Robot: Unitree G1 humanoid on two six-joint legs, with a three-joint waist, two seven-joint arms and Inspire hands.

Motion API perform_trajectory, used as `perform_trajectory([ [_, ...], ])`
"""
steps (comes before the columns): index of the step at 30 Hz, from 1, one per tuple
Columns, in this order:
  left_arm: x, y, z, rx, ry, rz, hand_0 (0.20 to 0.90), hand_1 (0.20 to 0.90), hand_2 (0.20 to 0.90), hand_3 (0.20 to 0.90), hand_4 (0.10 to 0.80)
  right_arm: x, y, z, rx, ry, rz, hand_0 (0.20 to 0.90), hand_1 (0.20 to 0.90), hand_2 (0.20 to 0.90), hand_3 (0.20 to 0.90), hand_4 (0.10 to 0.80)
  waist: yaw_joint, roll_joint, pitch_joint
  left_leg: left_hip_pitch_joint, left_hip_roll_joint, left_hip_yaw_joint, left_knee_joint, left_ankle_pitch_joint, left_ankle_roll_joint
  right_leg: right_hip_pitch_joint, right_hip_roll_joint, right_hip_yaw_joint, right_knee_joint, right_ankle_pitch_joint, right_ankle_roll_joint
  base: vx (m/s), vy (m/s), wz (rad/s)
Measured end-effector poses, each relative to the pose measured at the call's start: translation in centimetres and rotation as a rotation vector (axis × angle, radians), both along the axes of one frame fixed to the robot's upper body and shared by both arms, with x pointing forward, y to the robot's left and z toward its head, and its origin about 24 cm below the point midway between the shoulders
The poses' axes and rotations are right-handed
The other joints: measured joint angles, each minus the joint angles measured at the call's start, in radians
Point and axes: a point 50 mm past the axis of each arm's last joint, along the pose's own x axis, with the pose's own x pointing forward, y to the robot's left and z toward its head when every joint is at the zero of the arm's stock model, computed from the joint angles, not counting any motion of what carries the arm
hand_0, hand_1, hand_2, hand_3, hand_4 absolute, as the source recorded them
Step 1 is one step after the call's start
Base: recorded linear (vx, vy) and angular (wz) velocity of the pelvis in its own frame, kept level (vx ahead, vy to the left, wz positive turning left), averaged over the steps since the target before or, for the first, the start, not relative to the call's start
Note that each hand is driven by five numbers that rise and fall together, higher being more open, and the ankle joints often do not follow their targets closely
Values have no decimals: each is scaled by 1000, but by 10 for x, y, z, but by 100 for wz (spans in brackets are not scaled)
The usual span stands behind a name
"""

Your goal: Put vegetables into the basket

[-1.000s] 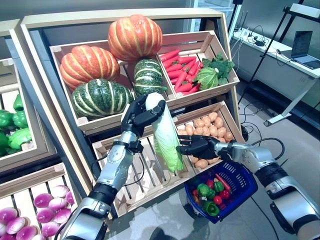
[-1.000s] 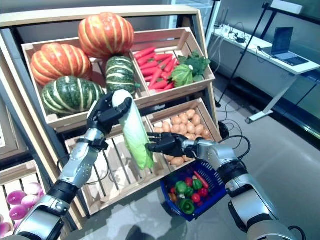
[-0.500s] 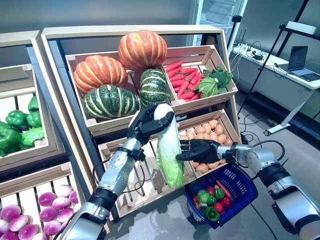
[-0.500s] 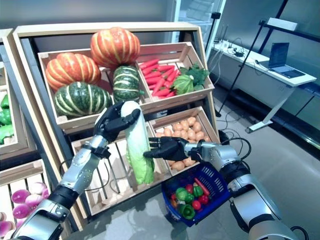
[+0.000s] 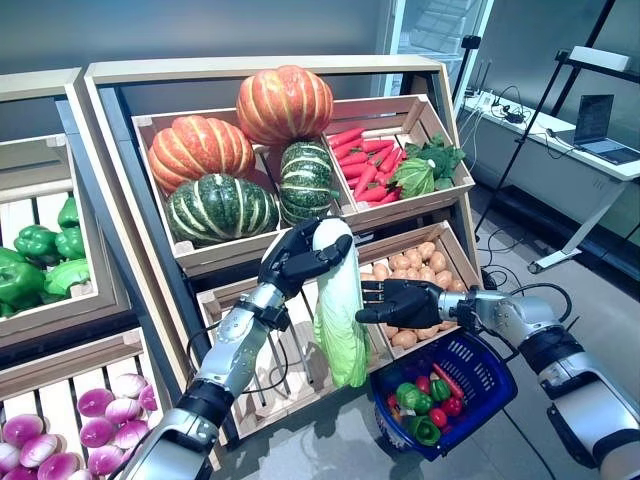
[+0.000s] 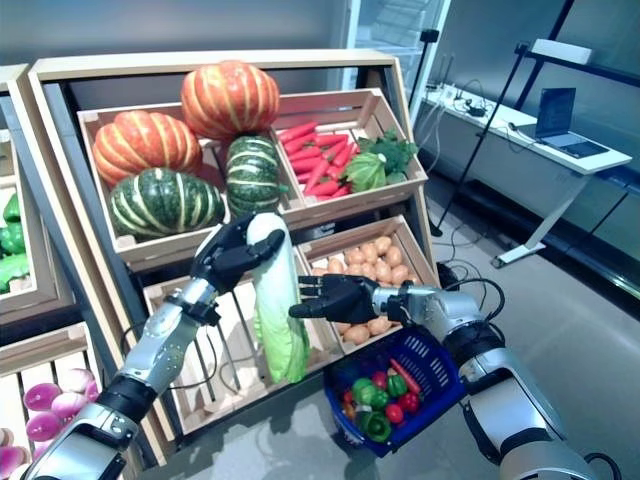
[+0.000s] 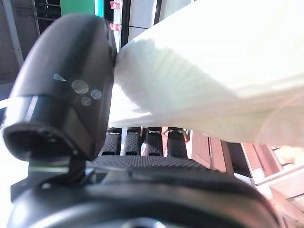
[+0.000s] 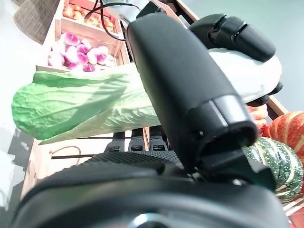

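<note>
My left hand [image 5: 296, 261] is shut on the white stem end of a long napa cabbage [image 5: 338, 315], which hangs down with its green leaves at the bottom, in front of the stand's lower crates. The cabbage also shows in the left wrist view [image 7: 218, 80] and the right wrist view [image 8: 80, 102]. My right hand [image 5: 400, 301] is open, its straight fingers next to the cabbage's middle on the right side. The blue basket [image 5: 490, 372] stands on the floor below the right hand, a little right of the cabbage's tip, and holds green peppers, red tomatoes and a red chilli.
The wooden vegetable stand [image 5: 250, 70] with slanted crates rises behind both hands. A second stand [image 5: 40, 290] is at the left. A white desk [image 5: 560, 140] with a laptop stands at the back right, with cables on the floor beside it.
The camera has shifted a little. My left hand has brought the cabbage slightly to the right, nearer the basket. The right hand stays beside it.
</note>
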Motion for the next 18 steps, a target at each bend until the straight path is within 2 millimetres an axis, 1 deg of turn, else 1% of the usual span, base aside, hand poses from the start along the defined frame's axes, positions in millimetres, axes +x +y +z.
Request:
perform_trajectory([
  [3, -1, -8, -4, -18, 23, -24, 300, 300, 300, 300, 400, -2, 9, -8, 24, 42, 4, 900, 900, 900, 900, 800, -1, 0, 0, 0, -3, -10, 0, 2, 0, 12, 0, 0, -13, 1, 1, 23, 0, 9],
  [5, -2, -13, -6, -20, 38, -39, 300, 300, 300, 300, 400, -3, 10, -15, 28, 75, -9, 900, 900, 900, 900, 800, 1, 2, -1, 0, -4, -17, 0, 3, 0, 17, 0, -1, -15, 1, 1, 5, 1, 10],
  [10, -3, -14, -11, -20, 79, -30, 300, 300, 300, 300, 400, -6, 17, -30, 50, 141, -29, 900, 900, 900, 900, 800, 4, 2, -2, 0, -8, -22, -16, 14, 2, 17, 0, 1, -22, 2, 3, 1, 9, 3],
  [18, -5, -11, -17, -44, 130, 18, 300, 300, 300, 300, 400, -8, 27, -39, 56, 173, -51, 900, 900, 900, 900, 800, 5, 2, -2, 0, -12, -22, -23, 15, 3, 19, -3, 0, -29, 5, 4, 0, 0, 0],
])
